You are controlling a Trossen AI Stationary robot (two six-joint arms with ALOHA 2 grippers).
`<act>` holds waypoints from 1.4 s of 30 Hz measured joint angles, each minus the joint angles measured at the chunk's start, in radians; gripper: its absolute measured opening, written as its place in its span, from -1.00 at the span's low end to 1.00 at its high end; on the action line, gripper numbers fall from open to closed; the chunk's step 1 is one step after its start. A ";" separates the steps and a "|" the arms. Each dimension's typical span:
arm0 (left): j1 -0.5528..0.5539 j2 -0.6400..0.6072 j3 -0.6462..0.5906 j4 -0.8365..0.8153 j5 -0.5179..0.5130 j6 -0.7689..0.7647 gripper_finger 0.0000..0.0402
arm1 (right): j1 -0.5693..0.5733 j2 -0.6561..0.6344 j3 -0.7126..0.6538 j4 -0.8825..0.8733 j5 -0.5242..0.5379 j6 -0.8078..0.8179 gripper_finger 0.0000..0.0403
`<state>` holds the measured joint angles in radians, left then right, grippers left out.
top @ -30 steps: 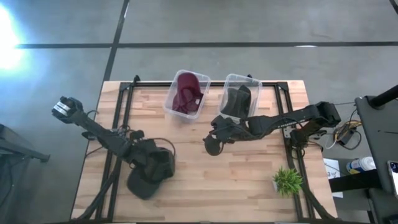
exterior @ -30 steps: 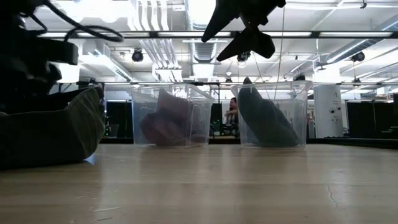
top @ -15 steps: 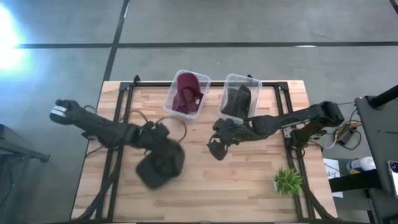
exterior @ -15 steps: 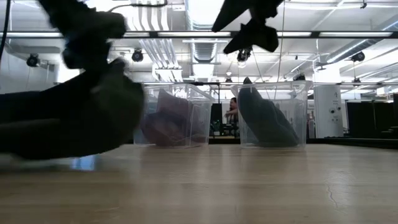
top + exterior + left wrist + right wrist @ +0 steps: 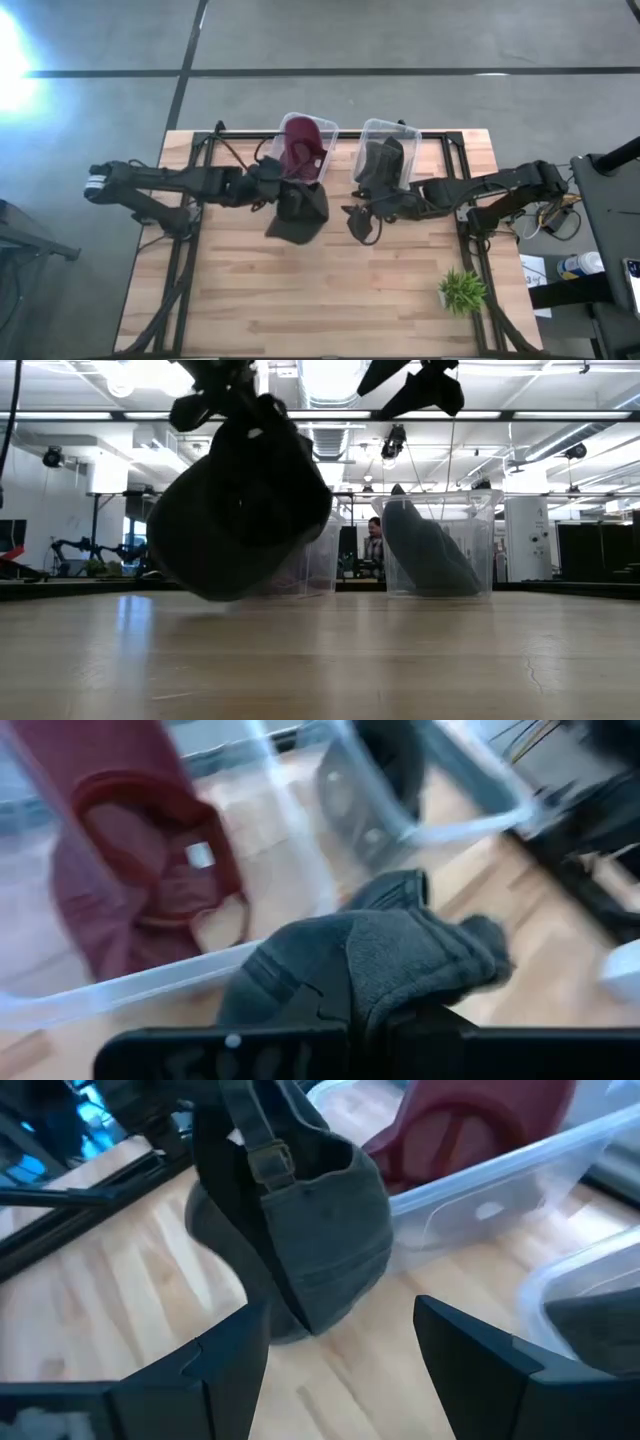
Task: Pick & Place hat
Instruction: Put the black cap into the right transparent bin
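One dark grey-green fabric cap hung clamped in the left gripper jaws, just short of the clear plastic bin holding a maroon cap, right gripper jaws part open, moving.

Pale butcher-block wooden table on a grey concrete floor crossed by dark seams. Behind it: open hall, white ceiling ducts, strip lighting.

The hat is a dark grey-green cloth cap with a buckled strap at its back. It hangs clear of the wooden table, crumpled and tilted, its crown sagging downward. It sits just in front of the clear bin holding a maroon hat, near the table's middle.
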<state>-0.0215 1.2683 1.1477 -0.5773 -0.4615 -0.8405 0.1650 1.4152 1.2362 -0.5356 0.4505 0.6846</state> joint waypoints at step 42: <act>-0.006 0.262 0.526 0.111 0.310 0.087 -1.00 | 0.103 0.000 0.066 -0.015 0.664 -0.291 0.03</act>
<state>-0.0273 1.5299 1.6737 -0.4663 -0.1515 -0.7536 0.2682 1.4151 1.3022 -0.5503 1.1147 0.3932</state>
